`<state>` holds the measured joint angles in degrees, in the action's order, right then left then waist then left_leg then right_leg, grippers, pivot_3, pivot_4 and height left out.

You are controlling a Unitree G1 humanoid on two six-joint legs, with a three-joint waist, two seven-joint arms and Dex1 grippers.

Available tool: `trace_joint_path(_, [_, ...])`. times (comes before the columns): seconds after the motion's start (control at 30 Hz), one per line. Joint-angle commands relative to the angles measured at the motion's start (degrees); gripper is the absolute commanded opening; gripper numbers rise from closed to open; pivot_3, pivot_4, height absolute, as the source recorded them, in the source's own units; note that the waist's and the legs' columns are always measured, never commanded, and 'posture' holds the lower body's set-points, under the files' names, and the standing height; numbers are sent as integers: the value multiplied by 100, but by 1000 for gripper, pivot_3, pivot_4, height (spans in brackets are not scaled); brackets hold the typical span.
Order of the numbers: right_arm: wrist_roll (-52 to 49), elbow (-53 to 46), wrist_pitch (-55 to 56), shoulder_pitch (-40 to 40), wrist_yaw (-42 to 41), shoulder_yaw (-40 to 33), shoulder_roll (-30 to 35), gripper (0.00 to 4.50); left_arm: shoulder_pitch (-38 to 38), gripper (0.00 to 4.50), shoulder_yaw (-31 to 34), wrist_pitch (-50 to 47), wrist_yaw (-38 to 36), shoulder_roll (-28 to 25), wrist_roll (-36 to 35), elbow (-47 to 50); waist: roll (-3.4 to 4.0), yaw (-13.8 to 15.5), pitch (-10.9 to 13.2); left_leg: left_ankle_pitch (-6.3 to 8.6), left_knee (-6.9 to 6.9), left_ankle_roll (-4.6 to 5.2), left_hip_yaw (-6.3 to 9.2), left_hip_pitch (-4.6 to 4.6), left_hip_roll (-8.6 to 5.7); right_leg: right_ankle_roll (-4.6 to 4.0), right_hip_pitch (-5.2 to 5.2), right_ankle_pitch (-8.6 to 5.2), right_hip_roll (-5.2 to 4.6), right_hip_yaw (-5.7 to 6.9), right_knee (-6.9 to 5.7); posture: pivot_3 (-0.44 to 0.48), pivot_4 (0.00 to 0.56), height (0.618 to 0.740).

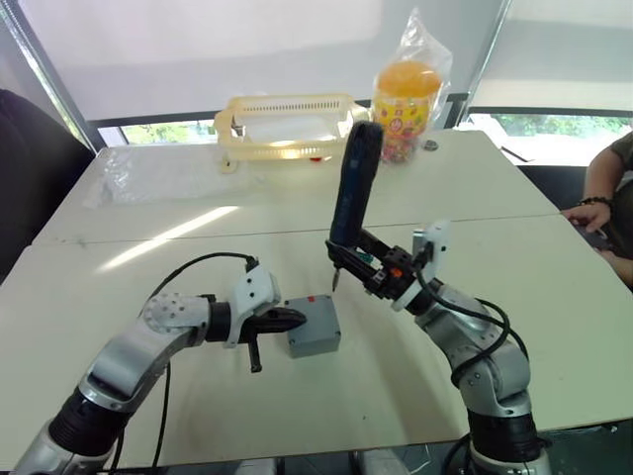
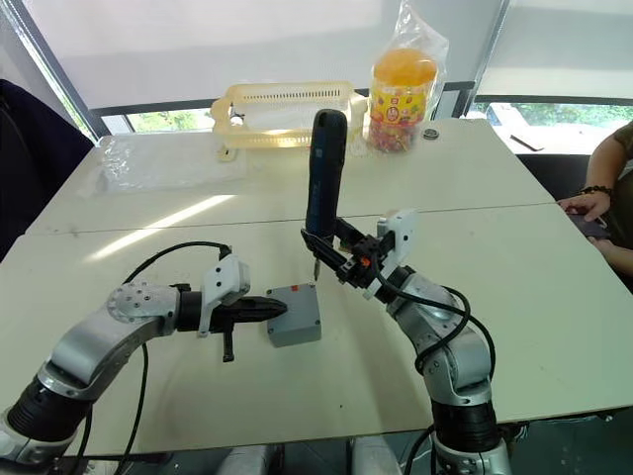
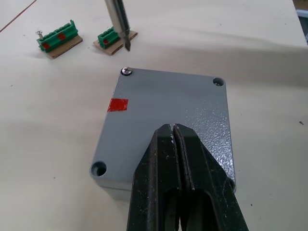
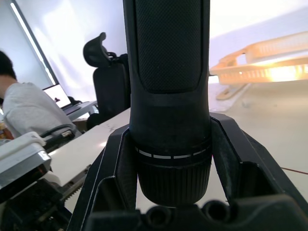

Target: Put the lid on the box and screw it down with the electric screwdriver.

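One small square grey plastic lid [image 3: 168, 113] with rounded corners sits closed on top of the deeper grey plastic box [image 1: 315, 328], which rests on the pale table [image 1: 475, 198] near the front edge, between the two arms. A red square sticker [image 3: 118, 104] marks the lid's top, a screw [image 3: 126, 70] stands in one corner hole, and two other corner holes I can see look empty. The left gripper [image 3: 175, 144] has its two black fingers pressed together, their tips resting on the lid's surface. Just beyond the screwed corner hangs the thin metal bit [image 3: 119, 21] of the long black cylindrical electric screwdriver [image 1: 354, 183], its tip close above that corner but not touching the screw. The right gripper [image 4: 168, 159] is clamped around the screwdriver's lower barrel, holding it nearly upright with a slight tilt. Two small green terminal blocks [image 3: 57, 39] on brown card lie on the table beyond the box. Further back stand a pale yellow plastic basket [image 1: 287, 124] and a yellow jar of sweets in a clear bag [image 1: 406, 99]. At the right edge of the table a person's hand [image 1: 590, 213] rests.
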<state>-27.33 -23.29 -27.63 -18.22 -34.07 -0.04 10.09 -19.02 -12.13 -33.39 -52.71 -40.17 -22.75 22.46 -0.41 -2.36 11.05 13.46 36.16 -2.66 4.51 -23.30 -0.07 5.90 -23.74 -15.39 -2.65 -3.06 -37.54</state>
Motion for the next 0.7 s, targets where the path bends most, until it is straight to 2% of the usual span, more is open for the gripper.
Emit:
trace_joint_path(0.03, [-89, -122, 331, -80, -57, 57, -24, 1763, 0, 0, -107, -25, -31, -12, 149, -92, 0, 0, 0, 0, 0, 0, 0, 1, 0, 0, 1, 0, 0, 0, 0, 0, 150, 740])
trace_joint_path(0.7, [86, 234, 825, 30, -49, 261, 13, 1763, -128, 0, -28, -192, -81, -52, 133, -59, -1, -4, -1, 0, 0, 0, 2, 6, 0, 0, 6, 0, 0, 2, 0, 0, 150, 740])
